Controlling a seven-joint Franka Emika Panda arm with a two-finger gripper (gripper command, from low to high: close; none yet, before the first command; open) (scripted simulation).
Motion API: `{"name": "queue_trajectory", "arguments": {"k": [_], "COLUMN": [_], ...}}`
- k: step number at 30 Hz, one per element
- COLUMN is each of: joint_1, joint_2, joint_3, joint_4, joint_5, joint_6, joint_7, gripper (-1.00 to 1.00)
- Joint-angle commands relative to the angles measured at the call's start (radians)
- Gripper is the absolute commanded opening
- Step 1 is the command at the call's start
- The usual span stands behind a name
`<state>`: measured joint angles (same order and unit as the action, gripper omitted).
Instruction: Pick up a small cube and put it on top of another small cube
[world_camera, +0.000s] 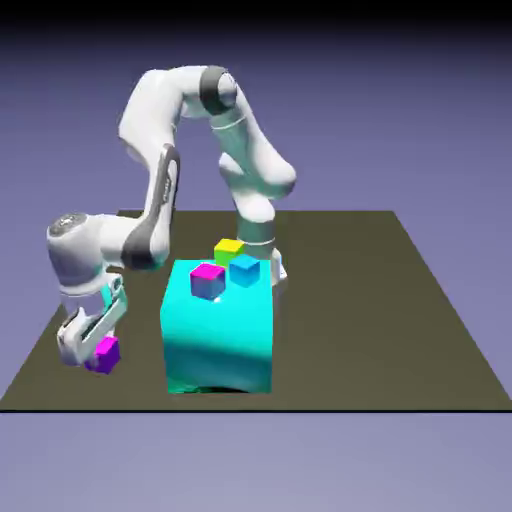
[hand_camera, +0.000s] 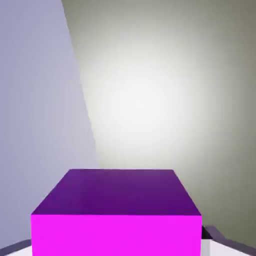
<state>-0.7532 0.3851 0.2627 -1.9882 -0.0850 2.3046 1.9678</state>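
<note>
Hand view first: the purple cube (hand_camera: 116, 212) fills the bottom of the picture, large and square-on, and my fingers (hand_camera: 120, 245) are pinching it, with only a grey tip (hand_camera: 216, 235) showing at its right edge and a sliver at the lower left. Beyond it I see just bare worktop (hand_camera: 165, 100) and backdrop, so this view says nothing about where I must go. Exterior view supplies that: the cube (world_camera: 104, 353) sits in my fingers (world_camera: 96, 357) low down, to the exterior view's left of the big cyan block (world_camera: 219, 325), near its base and close to the worktop (world_camera: 400, 330); whether it is clear of the surface I cannot tell. On top of the block stand three small cubes: one with a magenta top and blue sides (world_camera: 208, 280), a blue one (world_camera: 244, 269) and a yellow-green one (world_camera: 229, 249) behind. I judge the carry is the risk: the likely target sits well above me, and if I swing across before rising enough, the cube or my hand would strike the block's side. Those three stand close together, so a sloppy approach could knock a neighbour, and an off-centre release could tip my cube off.
</note>
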Motion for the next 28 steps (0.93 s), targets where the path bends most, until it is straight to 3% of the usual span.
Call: {"name": "queue_trajectory", "arguments": {"k": [1,18,20,25,26,28], "joint_1": [0.027,0.485,0.491,0.495,0.495,0.494], "joint_2": [-0.036,-0.647,-0.655,-0.607,-0.607,-0.618], "joint_3": [-0.014,-0.251,-0.254,-0.25,-0.25,-0.251], "joint_4": [-0.015,-0.262,-0.265,-0.401,-0.401,-0.369], "joint_5": [0.006,0.133,0.134,0.14,0.14,0.138], "joint_6": [-0.024,-0.42,-0.426,-0.24,-0.24,-0.284], "joint_7": [-0.043,-0.782,-0.792,-0.796,-0.796,-0.795], "gripper": [-1.0,-1.0,-1.0,-1.0,1.0,1.0]}}
